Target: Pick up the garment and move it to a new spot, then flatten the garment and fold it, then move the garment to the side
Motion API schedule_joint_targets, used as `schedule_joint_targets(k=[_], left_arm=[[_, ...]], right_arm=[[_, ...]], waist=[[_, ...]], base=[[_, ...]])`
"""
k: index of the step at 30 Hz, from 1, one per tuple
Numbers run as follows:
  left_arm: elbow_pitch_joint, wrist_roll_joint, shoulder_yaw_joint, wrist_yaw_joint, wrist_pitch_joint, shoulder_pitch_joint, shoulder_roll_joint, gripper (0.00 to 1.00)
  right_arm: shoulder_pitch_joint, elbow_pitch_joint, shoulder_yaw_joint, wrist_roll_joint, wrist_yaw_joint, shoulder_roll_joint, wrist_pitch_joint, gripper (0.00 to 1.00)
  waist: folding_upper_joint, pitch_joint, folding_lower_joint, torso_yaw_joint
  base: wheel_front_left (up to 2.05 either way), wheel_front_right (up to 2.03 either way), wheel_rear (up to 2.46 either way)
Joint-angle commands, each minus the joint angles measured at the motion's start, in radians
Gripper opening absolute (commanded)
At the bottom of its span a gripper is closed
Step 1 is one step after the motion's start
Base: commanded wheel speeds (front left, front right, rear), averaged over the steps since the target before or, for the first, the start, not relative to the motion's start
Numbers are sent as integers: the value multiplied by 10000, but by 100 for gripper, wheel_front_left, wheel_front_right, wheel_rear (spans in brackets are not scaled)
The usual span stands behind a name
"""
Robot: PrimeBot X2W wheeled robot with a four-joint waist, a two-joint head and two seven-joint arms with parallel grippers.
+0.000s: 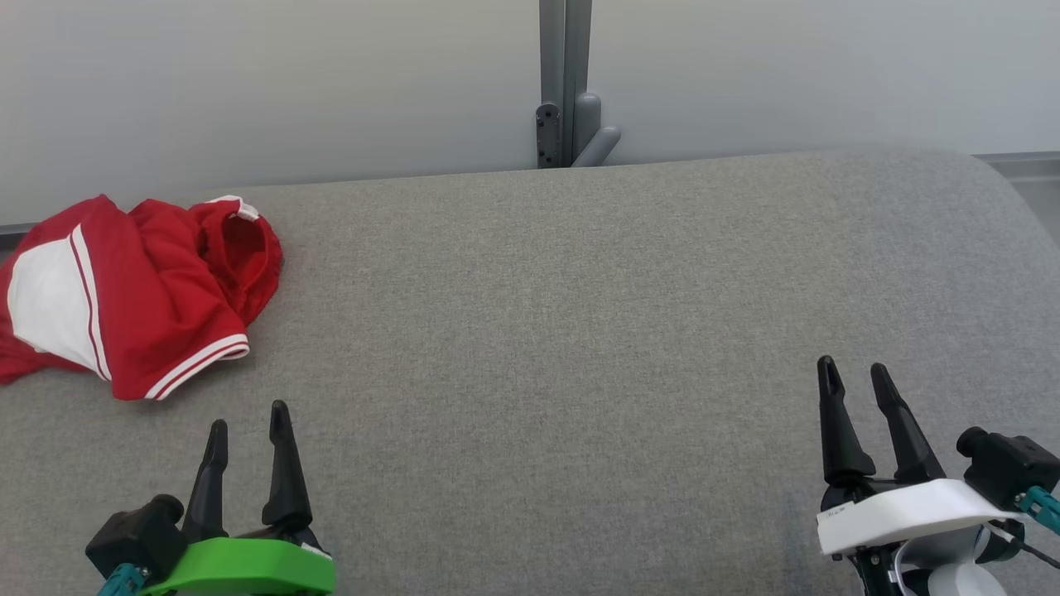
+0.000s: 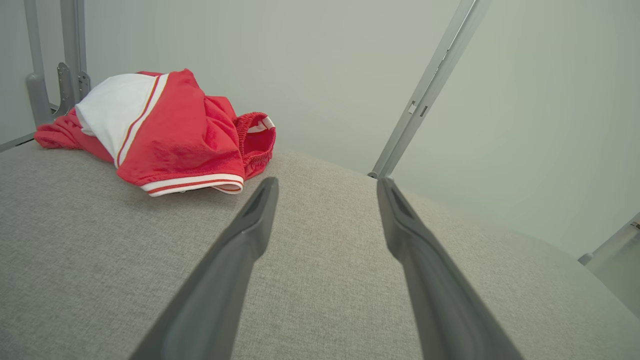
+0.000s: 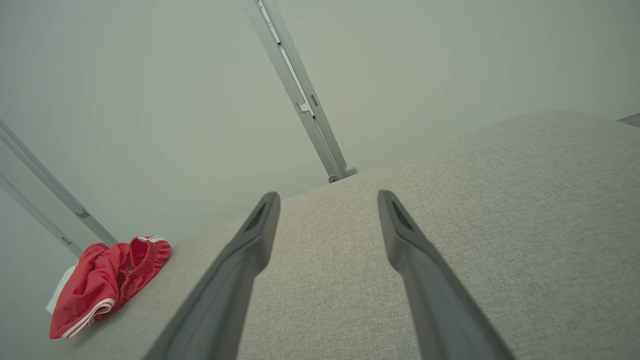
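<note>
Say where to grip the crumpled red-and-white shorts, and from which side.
Likely the white-striped leg hem of the crumpled red-and-white fabric shorts: a loose, slightly lifted edge on the near side. Approach from there with the open left gripper, which is closest.

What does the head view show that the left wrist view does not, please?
Head view's own: the right gripper, open at the lower right above the grey cushion, and the green mount of the left gripper. Left wrist view's own: a grey bracketed upright beyond the garment. Shared: the crumpled red and white garment lying on the cushion, and the left gripper's open fingers, clear of it.
</note>
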Motion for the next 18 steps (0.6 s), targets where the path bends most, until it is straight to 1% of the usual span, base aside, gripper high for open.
schedule_joint_targets(k=[1, 12, 18], left_arm=[[10, 379, -18, -54, -118, 77, 78, 100], [349, 1275, -136, -262, -364, 111, 84, 100], [477, 1662, -142, -294, -468, 95, 87, 100]], right_arm=[[36, -19, 52, -372, 4, -64, -133, 100], [66, 122, 179, -1410, 5, -71, -374, 100], [74, 193, 221, -1823, 5, -74, -471, 100]], waist=[[14, -15, 0, 2], [16, -69, 0, -28], [16, -70, 0, -38]], base=[[0, 0, 0], [0, 0, 0], [0, 0, 0]])
